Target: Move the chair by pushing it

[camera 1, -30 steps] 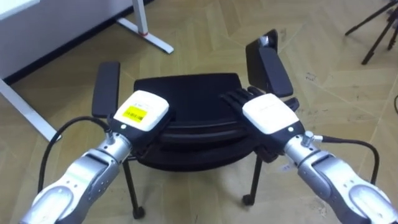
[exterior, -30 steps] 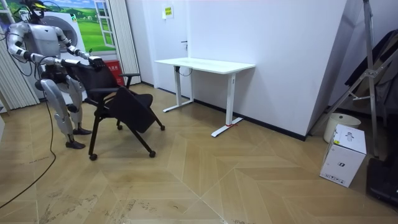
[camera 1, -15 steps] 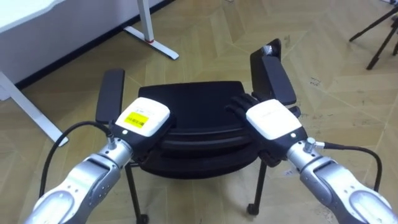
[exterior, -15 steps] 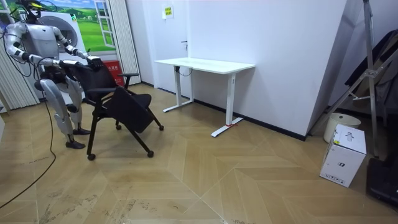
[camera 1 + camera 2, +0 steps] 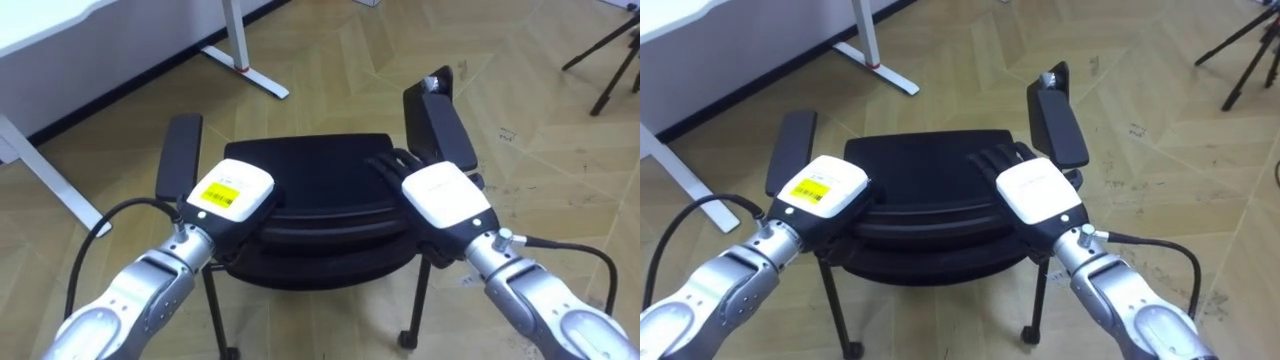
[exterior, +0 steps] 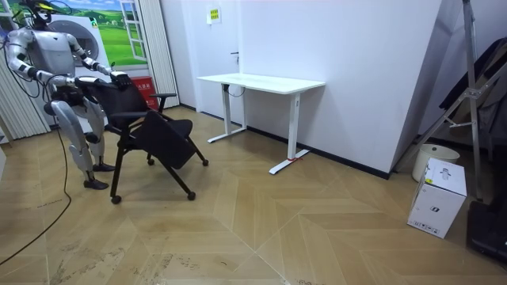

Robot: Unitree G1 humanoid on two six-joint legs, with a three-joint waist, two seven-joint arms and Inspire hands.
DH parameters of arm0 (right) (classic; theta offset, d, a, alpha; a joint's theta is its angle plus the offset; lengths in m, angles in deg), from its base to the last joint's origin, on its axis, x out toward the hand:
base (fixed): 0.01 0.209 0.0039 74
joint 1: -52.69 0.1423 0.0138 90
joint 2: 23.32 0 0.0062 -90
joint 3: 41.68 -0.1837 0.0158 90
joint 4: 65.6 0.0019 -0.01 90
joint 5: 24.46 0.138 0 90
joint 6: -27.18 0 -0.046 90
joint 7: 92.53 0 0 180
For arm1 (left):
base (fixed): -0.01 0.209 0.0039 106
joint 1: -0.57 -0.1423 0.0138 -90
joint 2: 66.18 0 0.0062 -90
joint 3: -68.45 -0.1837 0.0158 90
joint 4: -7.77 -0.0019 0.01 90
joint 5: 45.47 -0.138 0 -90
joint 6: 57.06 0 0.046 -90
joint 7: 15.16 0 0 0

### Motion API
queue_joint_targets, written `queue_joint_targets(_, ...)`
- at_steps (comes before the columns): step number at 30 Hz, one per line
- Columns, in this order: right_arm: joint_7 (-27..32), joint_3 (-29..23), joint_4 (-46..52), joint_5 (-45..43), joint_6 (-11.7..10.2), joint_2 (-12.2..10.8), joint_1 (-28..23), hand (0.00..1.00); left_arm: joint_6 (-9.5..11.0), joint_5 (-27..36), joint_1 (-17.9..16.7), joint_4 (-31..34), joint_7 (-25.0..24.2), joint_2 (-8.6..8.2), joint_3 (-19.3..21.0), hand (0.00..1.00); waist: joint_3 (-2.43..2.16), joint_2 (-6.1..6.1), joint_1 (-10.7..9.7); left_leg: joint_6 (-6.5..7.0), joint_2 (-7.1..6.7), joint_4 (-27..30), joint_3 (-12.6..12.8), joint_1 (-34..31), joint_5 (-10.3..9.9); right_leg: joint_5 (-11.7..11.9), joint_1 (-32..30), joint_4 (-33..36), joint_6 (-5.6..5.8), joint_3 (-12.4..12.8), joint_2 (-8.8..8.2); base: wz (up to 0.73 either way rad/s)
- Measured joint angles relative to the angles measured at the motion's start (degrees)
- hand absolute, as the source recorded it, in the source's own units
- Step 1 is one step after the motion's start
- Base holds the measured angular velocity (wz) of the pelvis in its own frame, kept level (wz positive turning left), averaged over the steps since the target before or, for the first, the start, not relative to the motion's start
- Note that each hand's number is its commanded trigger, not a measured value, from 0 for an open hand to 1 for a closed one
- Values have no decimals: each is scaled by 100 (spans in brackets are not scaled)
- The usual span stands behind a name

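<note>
Right hand (image 5: pixel 447 197) laid open on the top edge of the black chair (image 5: pixel 310 165), dark fingers (image 5: pixel 385 160) straight and pointing forward over the back. Left hand (image 5: pixel 232 190) set on the same edge toward its other end, grip there impossible to read. Under everything, wooden herringbone floor (image 6: pixel 317 229), wide and open from the chair's front out toward the room view's right. Next in size, white desk (image 6: pixel 261 81) against the wall, ahead and to the robot's left, its long foot (image 5: pixel 255 72) well apart from the chair's left armrest (image 5: pixel 180 155), with a strip of floor between. Chair itself near the room view's left edge, on the floor, with the robot upright directly behind it and both arms stretched to the back. Right armrest (image 5: pixel 440 125) just ahead of the right hand, tilted slightly outward. Far off at the upper right, dark tripod legs (image 5: pixel 605 60), well apart from the chair. Smallest, a caster (image 5: pixel 405 340) on the floor below the right hand.
</note>
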Motion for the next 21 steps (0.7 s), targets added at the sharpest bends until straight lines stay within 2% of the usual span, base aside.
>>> queue_joint_targets(1,0,0,0,0,0,0,0,22,0,0,0,0,0,0,0,100,0,0,0,0,0,0,0,0,0,0,0,0,0,0,0,0)
queue_joint_targets(2,0,0,0,0,0,0,0,53,0,0,0,-1,0,0,0,100,0,0,0,0,0,0,0,0,0,0,0,0,0,0,0,0)
queue_joint_targets(3,0,0,1,6,0,0,-1,100,0,0,0,0,0,0,0,100,0,0,-1,0,0,0,0,-1,0,0,0,0,0,-1,0,0)
queue_joint_targets(14,-28,2,-38,1,2,0,36,100,2,2,1,-5,4,0,0,100,0,-2,-12,0,-6,-4,0,-4,0,-7,0,-2,11,12,-1,0)
queue_joint_targets(21,-11,1,-262,1,82,-156,205,100,106,2,1,-27,37,-5,0,100,-2,-7,11,0,-13,-7,-3,-13,0,-20,0,-10,27,10,-9,1)
